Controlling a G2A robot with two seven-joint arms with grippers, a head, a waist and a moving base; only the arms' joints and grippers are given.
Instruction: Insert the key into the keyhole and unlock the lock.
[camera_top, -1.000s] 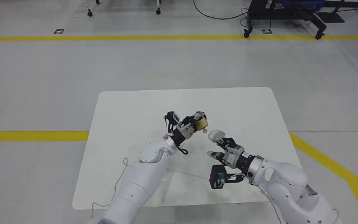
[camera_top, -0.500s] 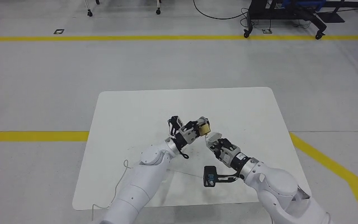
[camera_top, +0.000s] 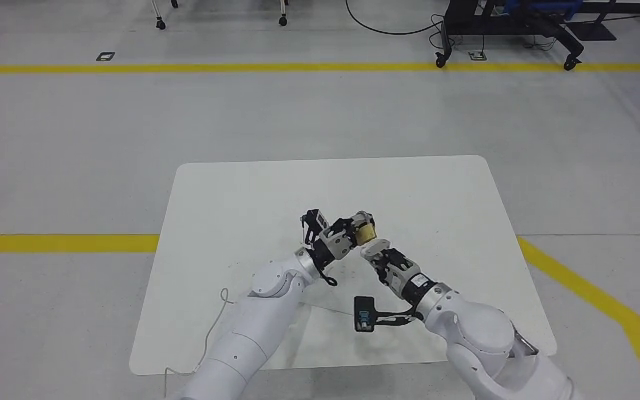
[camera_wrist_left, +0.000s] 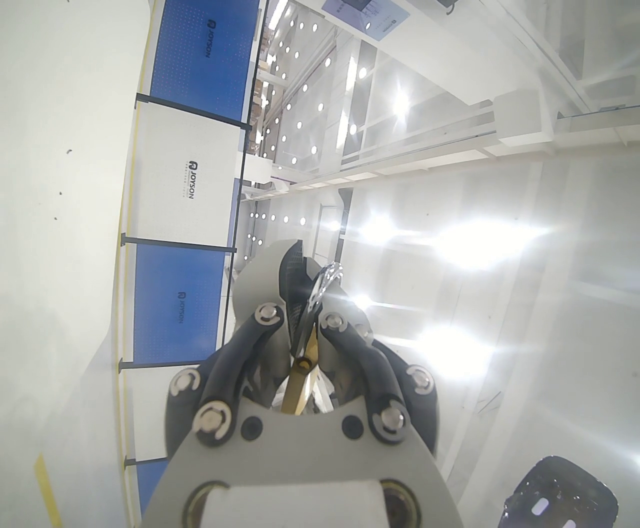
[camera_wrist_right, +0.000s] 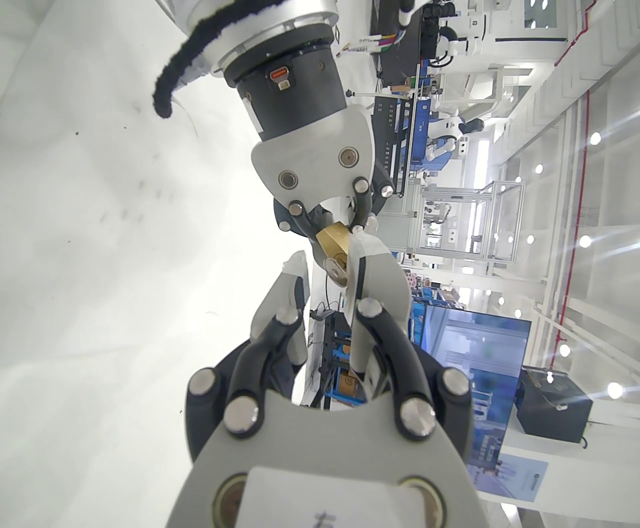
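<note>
- Top view: both arms reach in from the near edge of the white table (camera_top: 230, 230) and meet over its middle. The left gripper (camera_top: 350, 235) is angled up and holds the brass lock (camera_top: 366, 230) in the air. The right gripper (camera_top: 374, 252) points at the lock from just below it.
- Left wrist view: this arm's fingers are pressed together on the lock. It's seen edge-on, with the silver shackle poking out past the fingertips.
- Right wrist view: this arm's fingers are spread apart and aren't pinching anything. The key (camera_wrist_right: 336, 271) sticks out of the lock's bottom face. It looks seated in the keyhole, though I can't tell how deep. One finger sits right beside the key.
</note>
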